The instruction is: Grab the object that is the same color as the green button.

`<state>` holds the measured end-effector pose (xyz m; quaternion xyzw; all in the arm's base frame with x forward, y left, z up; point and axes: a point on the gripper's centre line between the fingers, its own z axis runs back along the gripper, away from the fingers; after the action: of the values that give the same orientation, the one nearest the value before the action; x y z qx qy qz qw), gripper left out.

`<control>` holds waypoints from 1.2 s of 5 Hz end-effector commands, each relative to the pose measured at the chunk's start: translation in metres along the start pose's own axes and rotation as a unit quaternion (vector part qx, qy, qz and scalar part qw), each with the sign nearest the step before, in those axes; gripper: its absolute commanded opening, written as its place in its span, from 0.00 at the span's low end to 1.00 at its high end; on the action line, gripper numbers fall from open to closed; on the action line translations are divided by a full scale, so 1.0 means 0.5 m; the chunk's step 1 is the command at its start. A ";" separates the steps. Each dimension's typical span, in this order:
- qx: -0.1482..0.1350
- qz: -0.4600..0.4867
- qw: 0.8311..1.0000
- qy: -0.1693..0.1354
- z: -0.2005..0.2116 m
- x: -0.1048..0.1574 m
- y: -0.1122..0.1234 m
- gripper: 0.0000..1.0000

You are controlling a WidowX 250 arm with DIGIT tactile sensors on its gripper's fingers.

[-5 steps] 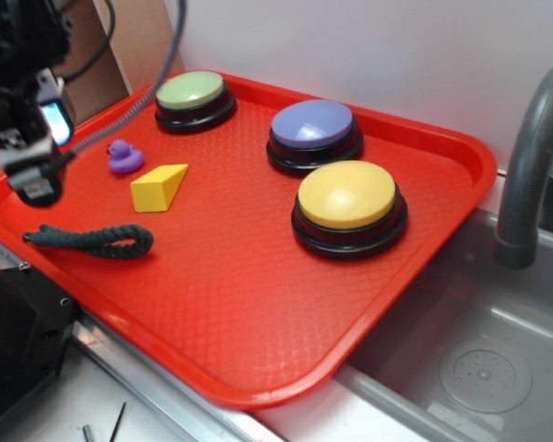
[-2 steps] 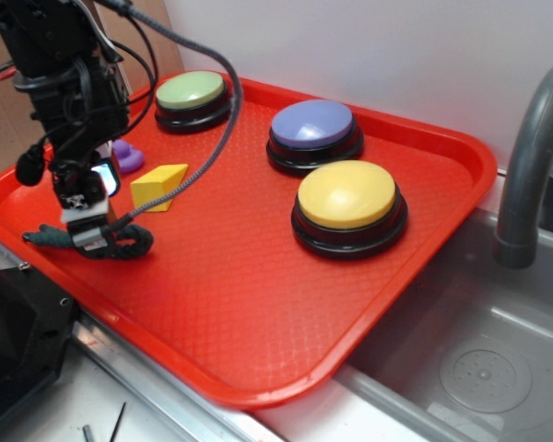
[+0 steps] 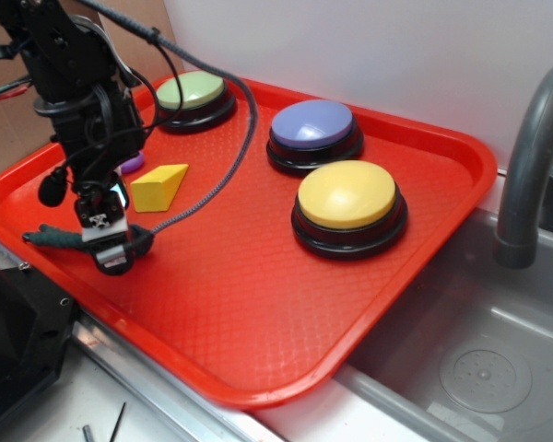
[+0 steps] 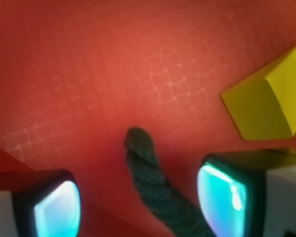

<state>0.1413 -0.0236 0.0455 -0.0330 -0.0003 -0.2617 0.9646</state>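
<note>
1 relation governs the coming move: the rope (image 4: 155, 190) lies between the 2 fingers of the gripper (image 4: 138, 202), which is lowered over it near the front-left corner of the red tray (image 3: 258, 304). In the wrist view, both lit fingertips (image 4: 56, 210) are set apart with the dark green braid running up between them, its free end pointing away towards the open tray floor. The jaws are seen spread, not yet pressed on the braid. In the exterior view, the rope (image 3: 51, 238) is laid roughly along the tray's front edge, so its long axis is crossed by the closing line of the fingers. The yellow block (image 3: 159, 187) sits just beyond, and the green button (image 3: 194, 95) stands well apart at the back. Closing is judged to be next.
</note>
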 end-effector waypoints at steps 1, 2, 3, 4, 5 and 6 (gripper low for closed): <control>0.002 -0.002 1.000 -0.006 0.006 0.004 -0.002 1.00; 0.017 -0.008 1.000 -0.012 -0.015 -0.023 -0.001 1.00; 0.012 0.006 1.000 0.001 -0.042 -0.043 0.009 1.00; 0.011 0.007 1.000 0.009 -0.058 -0.040 0.017 1.00; 0.006 0.006 1.000 0.020 -0.067 -0.040 0.027 1.00; 0.000 0.009 0.999 0.034 -0.067 -0.049 0.042 1.00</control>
<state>0.1359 0.0043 0.0129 -0.0184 0.0221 -0.2496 0.9679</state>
